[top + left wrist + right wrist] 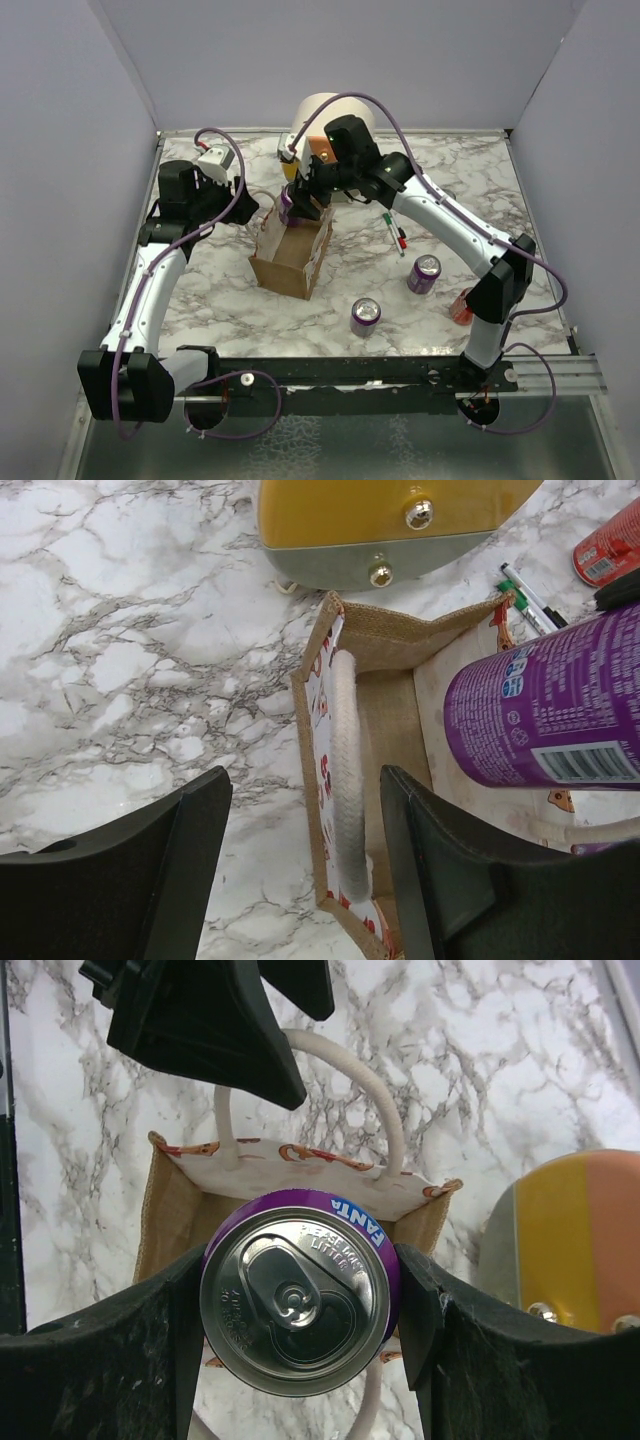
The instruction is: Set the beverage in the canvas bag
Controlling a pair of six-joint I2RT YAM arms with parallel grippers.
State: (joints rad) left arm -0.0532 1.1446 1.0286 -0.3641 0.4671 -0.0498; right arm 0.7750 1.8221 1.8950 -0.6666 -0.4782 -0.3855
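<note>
The tan canvas bag (292,255) stands open at the table's middle. My right gripper (300,207) is shut on a purple Fanta can (287,205), held upright over the bag's far end. In the right wrist view the gripper (298,1300) clamps the can (295,1295) above the bag's opening (165,1225). My left gripper (305,780) is open, with its fingers on either side of the bag's left wall (312,730) and cream cord handle (347,770), not closed on them. The can (560,710) hangs at the right of the left wrist view.
A cream cylinder with orange-yellow drawer fronts (325,120) stands just behind the bag. Two more purple cans (423,273) (365,316) and a red can (462,308) stand at the front right. Markers (392,230) lie right of the bag.
</note>
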